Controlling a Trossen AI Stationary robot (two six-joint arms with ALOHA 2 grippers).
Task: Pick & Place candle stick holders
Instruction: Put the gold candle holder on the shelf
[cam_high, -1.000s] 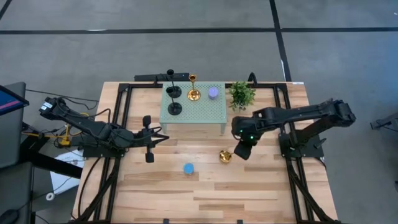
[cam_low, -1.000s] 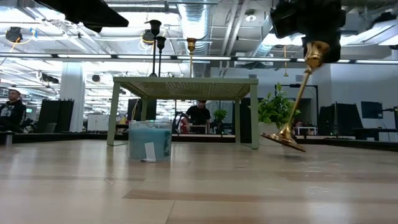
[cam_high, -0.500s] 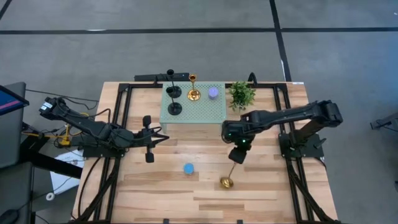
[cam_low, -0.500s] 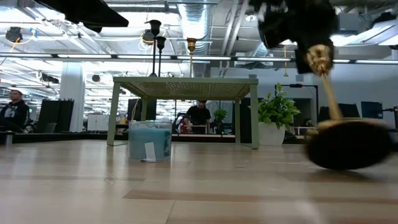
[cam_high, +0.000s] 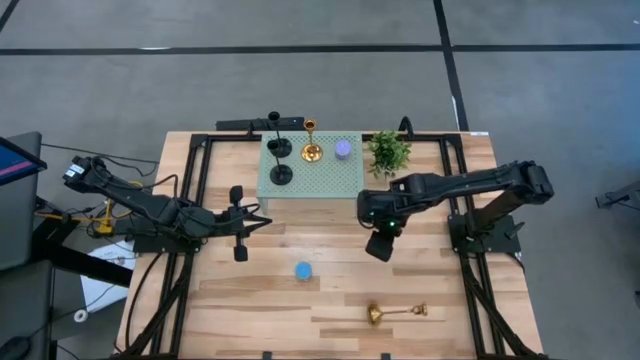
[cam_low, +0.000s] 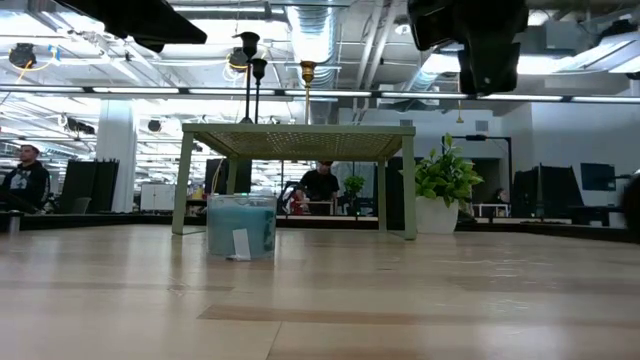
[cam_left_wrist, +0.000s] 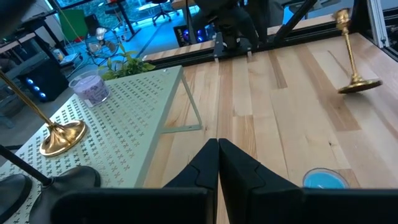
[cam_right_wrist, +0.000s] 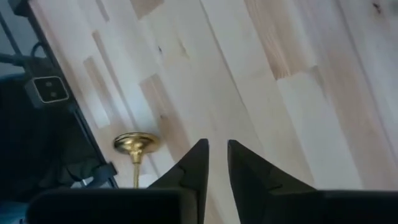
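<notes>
Right claw (cam_high: 379, 246) slightly parted, empty — gold holder (cam_high: 395, 314) in mid-air above table, apart

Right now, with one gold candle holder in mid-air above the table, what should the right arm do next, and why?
Probably bring the right gripper toward the table's near edge, over the gold candle holder once it lands, to grab its stem. That holder is tilted in mid-air above the wood, apart from the gripper, whose jaws stand slightly parted and empty. The other three holders stand on the green stand. The left gripper waits shut at the left.
</notes>
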